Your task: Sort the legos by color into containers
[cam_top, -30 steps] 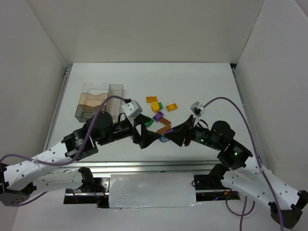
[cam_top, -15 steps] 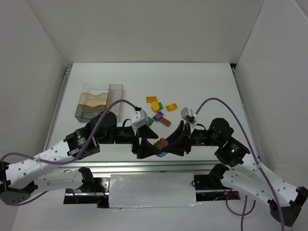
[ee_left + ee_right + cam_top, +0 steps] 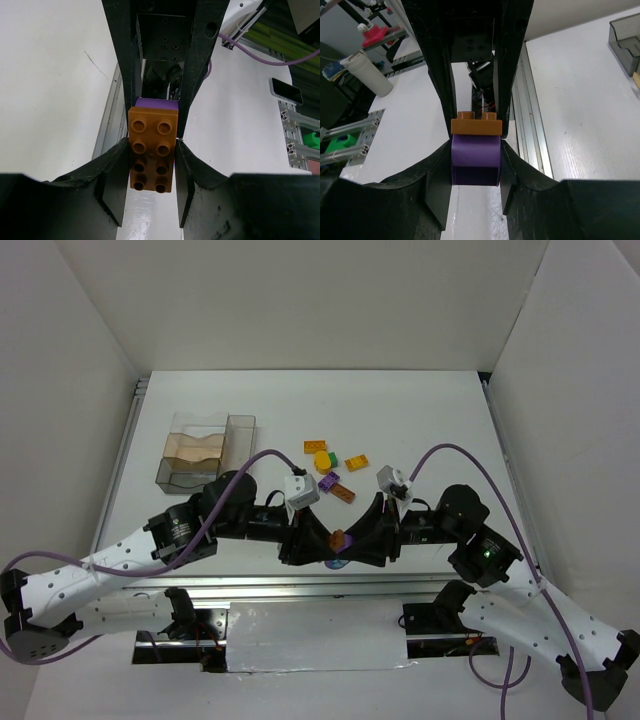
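Note:
Near the table's front edge my two grippers meet tip to tip over a two-piece lego stack. An orange-brown brick sits on a purple brick. My left gripper is shut on the orange-brown brick. My right gripper is shut on the purple brick. Farther back lie loose legos: an orange one, a yellow one, an orange one with green, a purple one and a brown one. The clear containers stand at the back left.
The wider bin holds something tan. An aluminium rail runs along the table's front edge just below the grippers. White walls close in the left, back and right sides. A container corner shows in the right wrist view.
The left gripper has moved toward the table's front edge to meet the right gripper and has closed from wide open onto the orange-brown brick. The right gripper has brought the stack slightly left and nearer.

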{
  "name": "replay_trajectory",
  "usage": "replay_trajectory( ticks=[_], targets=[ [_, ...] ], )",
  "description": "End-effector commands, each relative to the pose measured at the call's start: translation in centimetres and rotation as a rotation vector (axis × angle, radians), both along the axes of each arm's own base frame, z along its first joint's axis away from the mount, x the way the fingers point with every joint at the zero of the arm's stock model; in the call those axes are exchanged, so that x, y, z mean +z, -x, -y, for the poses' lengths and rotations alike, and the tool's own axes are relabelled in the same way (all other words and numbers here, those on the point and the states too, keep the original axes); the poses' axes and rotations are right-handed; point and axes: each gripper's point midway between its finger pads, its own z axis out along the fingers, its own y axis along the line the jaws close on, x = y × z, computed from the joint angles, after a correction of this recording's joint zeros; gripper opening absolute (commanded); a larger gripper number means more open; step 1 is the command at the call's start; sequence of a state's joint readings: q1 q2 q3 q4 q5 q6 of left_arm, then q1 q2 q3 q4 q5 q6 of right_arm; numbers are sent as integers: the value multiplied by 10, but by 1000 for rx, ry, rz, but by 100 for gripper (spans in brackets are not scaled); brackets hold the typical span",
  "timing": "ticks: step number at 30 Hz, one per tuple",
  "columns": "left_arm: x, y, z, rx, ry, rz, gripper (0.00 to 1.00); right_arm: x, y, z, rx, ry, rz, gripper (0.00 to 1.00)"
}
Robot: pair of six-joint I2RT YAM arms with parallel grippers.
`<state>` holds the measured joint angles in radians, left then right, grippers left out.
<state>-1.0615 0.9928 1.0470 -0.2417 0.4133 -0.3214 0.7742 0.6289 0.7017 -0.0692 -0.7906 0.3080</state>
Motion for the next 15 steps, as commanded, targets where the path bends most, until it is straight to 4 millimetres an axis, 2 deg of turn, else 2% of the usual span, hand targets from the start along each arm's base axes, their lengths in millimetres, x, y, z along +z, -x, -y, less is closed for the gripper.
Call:
replay_trajectory(
  ticks=[1, 5, 12, 14, 15],
  targets=[
    [23, 11, 1, -60, 88, 36, 22, 18, 5, 3, 19, -35, 73, 0],
    [36, 22, -5, -107, 134, 58, 0, 11, 6, 3, 35, -9, 85, 0],
    [63, 31, -20, -118, 202, 105, 0, -9, 2, 6, 16, 38, 103, 0],
    [66, 31, -23, -106, 195, 107, 0, -15, 3, 5, 21, 43, 95, 0],
    [75, 26, -25, -77, 203, 124, 0, -16, 2, 5, 21, 39, 93, 0]
  ],
)
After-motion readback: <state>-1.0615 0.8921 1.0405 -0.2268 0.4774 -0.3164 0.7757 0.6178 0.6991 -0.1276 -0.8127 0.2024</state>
